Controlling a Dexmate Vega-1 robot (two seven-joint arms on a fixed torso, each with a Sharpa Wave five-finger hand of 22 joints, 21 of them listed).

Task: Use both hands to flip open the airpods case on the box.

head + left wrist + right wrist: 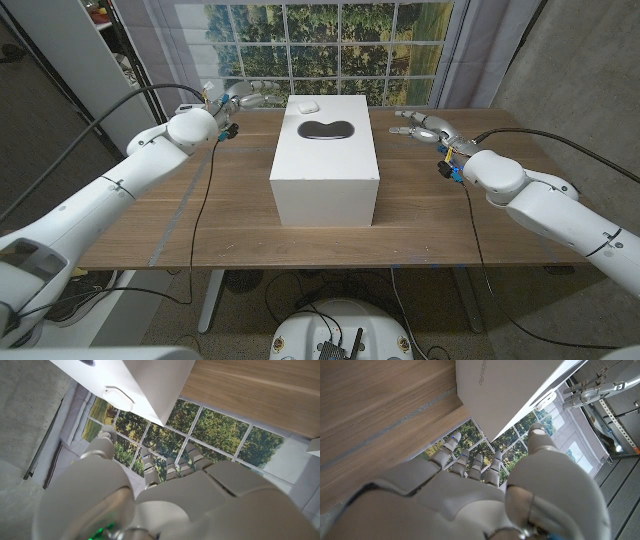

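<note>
The closed airpods case point(307, 102) sits at the far edge of the white box point(325, 190) — left hand point(243, 100) and right hand point(422, 126) flank it, both released, grasping nothing.

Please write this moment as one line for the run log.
airpods case: closed, on box far end | left hand: open, near case | right hand: open, apart

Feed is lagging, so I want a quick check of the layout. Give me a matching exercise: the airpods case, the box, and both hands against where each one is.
Things:
1. airpods case
2. white box
3. left hand
4. right hand

Places:
A. beside the box's far left corner, holding nothing
B. mid-table, black picture on top
C. to the box's right, fingers apart
D. on the box's far end, lid closed

Pairs: 1-D, 2-B, 3-A, 4-C
</note>
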